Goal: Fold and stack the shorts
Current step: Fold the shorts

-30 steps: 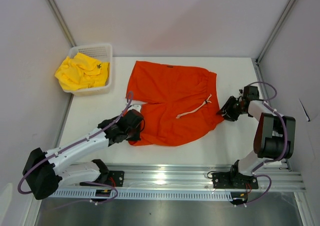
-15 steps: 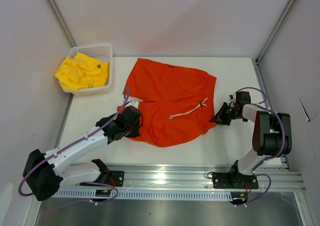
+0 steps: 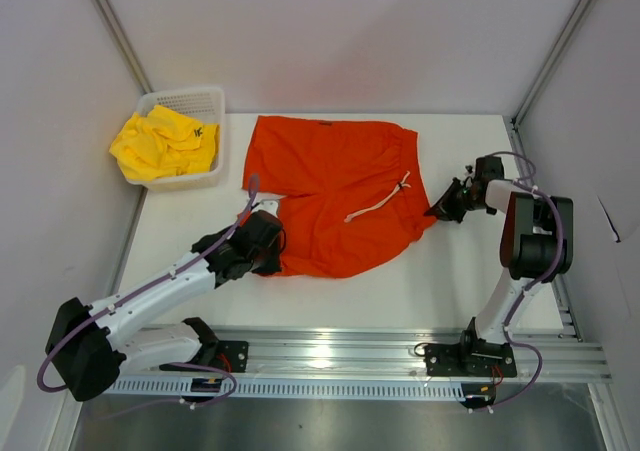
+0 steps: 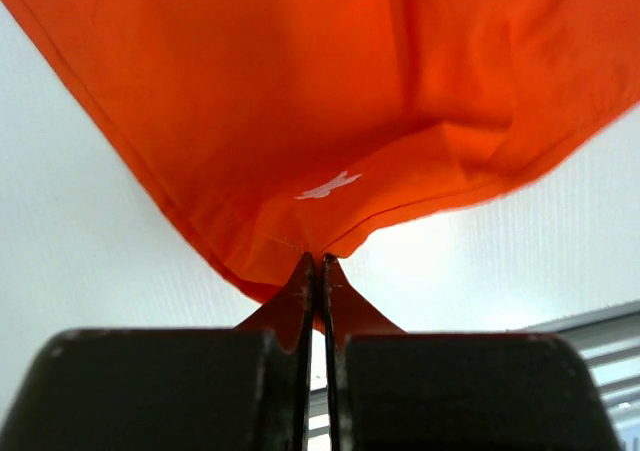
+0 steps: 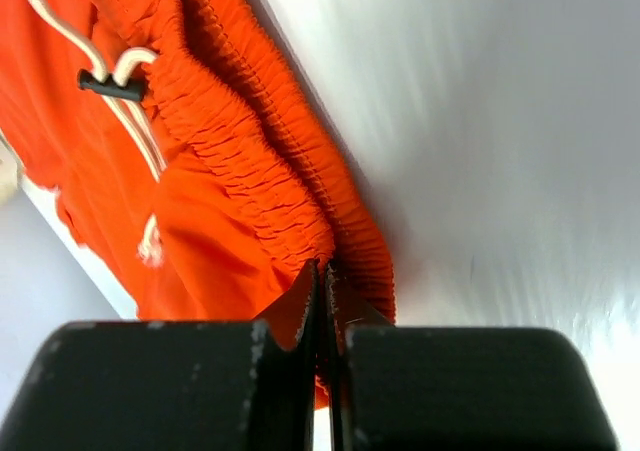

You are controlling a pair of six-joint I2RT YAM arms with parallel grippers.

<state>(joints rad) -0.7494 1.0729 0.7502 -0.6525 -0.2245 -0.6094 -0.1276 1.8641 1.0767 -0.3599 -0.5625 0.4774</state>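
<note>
Nearest the arm bases, the left gripper is closed on the near-left hem corner of the orange-red fabric shorts. The left wrist view shows its jaws pinched together on the fabric edge, with a small white mark on the cloth just above.

Further right, the right gripper is closed on the near end of the gathered elastic waistband. The right wrist view confirms the jaws clamped on that ribbed band.

These shorts lie spread flat on the white table, stretched between the two grippers. Their long axis runs left to right, with the waistband to the right and the leg hems to the left. A white drawstring with a dark toggle trails across the fabric near the waistband. The cloth is smooth apart from shallow creases.

At the far left, the bright yellow shorts sit crumpled in a white mesh plastic basket, spilling over its left rim, a small black logo showing.
</note>
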